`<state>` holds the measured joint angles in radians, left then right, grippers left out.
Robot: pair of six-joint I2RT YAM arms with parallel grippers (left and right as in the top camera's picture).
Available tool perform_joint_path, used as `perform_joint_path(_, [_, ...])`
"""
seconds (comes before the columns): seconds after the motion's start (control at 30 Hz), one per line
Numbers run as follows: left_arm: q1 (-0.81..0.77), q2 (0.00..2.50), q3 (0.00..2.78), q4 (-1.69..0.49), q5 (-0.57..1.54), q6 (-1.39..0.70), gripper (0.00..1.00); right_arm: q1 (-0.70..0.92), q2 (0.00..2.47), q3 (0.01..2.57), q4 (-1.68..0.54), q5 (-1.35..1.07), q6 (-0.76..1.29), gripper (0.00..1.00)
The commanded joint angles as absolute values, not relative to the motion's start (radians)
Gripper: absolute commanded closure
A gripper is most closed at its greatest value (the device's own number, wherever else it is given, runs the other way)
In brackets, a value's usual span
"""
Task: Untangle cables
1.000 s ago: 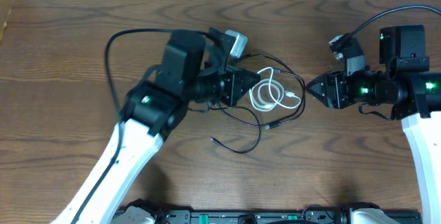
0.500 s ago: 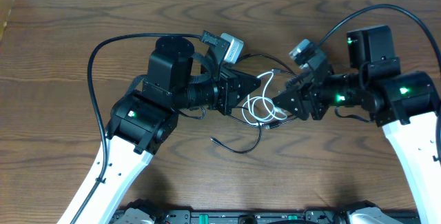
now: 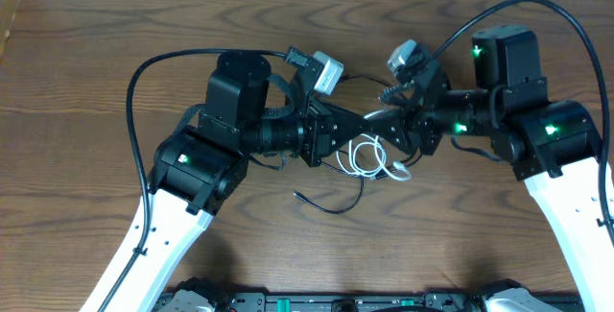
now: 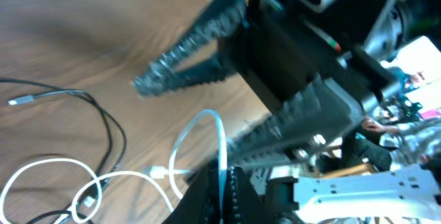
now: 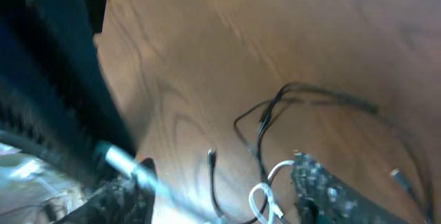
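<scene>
Left gripper (image 4: 222, 189): clamping the white cable (image 4: 222, 141), its loop standing up off mid-table.
Right gripper (image 5: 219, 172): fingers spread, hovering just beside.
Black cable (image 3: 328, 208): lying slack underneath.
Table (image 3: 86, 53): brown wood stretching wide on both sides, with a white strip bordering the far edge.

Left wrist: white cable (image 4: 222, 145) loop runs out of sight inside left gripper (image 4: 222, 186); black cable (image 4: 122, 141) cut by left edge. Right wrist: frame motion-blurred, white cable cut by bottom edge. Overhead: right gripper (image 3: 382, 128) covers cables' upper loops.
</scene>
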<state>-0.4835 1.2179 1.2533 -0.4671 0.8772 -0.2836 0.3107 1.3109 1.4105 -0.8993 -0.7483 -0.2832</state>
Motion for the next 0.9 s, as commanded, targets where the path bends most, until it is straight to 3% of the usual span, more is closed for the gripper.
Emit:
perform_joint_path(0.0, [-0.484,1.212,1.262,-0.467,0.939,-0.274,0.92,0.318,1.309,1.404,-0.877,-0.758,-0.294,0.54])
perform_joint_path(0.07, [-0.484,1.212,1.262,-0.466,0.939,-0.273,0.92,0.318,1.309,1.404,-0.879,-0.759,-0.293,0.7])
perform_joint_path(0.1, [-0.484,1.212,1.262,-0.466,0.939,-0.273,0.92,0.318,1.309,1.404,-0.894,-0.758,-0.293,0.84])
perform_joint_path(0.17, [-0.484,1.212,1.262,-0.466,0.938,-0.273,0.92,0.318,1.309,1.404,-0.914,-0.758,-0.293,0.9])
perform_joint_path(0.3, [-0.484,1.214,1.262,-0.466,0.938,-0.274,0.92,0.318,1.309,1.404,-0.929,-0.758,-0.293,0.89])
perform_joint_path(0.43, [-0.484,1.215,1.262,-0.471,0.939,-0.274,0.92,0.318,1.309,1.404,-0.927,-0.759,-0.294,0.76])
perform_joint_path(0.87, [-0.484,1.215,1.262,-0.492,0.938,-0.274,0.92,0.318,1.309,1.404,-0.886,-0.759,-0.457,0.74])
